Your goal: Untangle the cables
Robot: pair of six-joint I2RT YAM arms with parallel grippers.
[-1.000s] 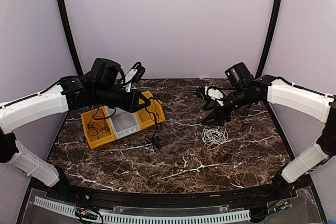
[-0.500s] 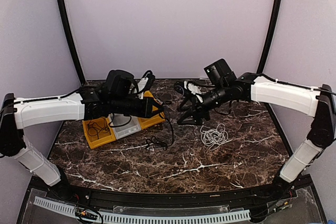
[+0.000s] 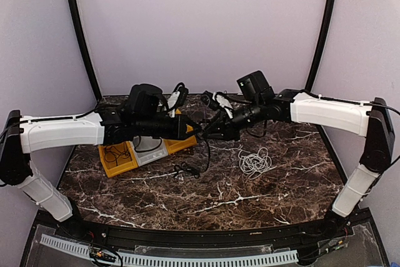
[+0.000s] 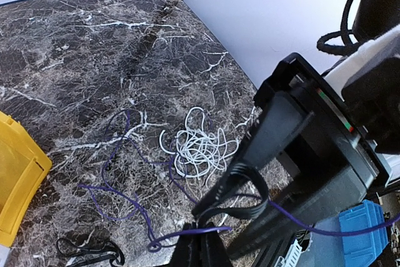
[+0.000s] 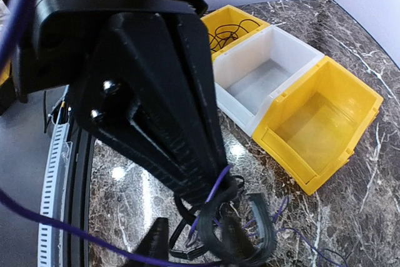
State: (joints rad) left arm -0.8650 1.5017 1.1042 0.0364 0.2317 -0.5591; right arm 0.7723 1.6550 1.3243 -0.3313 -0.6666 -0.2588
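Nearly touching at centre frame, the left end effector (image 3: 196, 130) is clenched on a purple cable (image 4: 181, 234) that trails down toward the surface (image 3: 212, 198), while the right end effector (image 3: 210, 133) faces it, its grip impossible to tell. A white cable (image 3: 255, 162) lies coiled right of centre, a black tangle (image 3: 185, 169) near centre.

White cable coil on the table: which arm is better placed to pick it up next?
Probably right. The white cable coil lies on the right arm's side, nearer the right end effector; the left end effector is shut on the purple cable.
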